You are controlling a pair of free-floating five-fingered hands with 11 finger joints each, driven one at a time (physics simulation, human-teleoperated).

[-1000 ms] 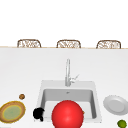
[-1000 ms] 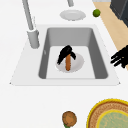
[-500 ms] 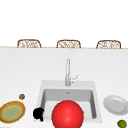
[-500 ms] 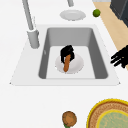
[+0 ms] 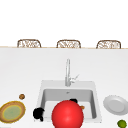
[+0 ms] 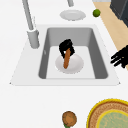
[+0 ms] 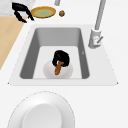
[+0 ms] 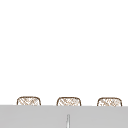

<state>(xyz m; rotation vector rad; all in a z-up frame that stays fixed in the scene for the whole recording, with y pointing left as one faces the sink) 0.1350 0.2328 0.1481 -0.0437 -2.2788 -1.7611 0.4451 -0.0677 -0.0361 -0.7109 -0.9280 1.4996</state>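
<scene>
From the two side views, the right robot hand (image 6: 66, 47) pinches a carrot (image 6: 66, 58) roughly level over a white plate (image 6: 75, 67) in the sink (image 6: 101, 62). In the front view a red ball (image 5: 67, 115) covers most of this. The left robot hand (image 5: 38, 113) hangs at the sink's front left corner, fingers loosely spread.

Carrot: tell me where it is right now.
The carrot is inside the sink, held roughly level by the right hand over a white plate on the basin floor, in the left side view.
</scene>
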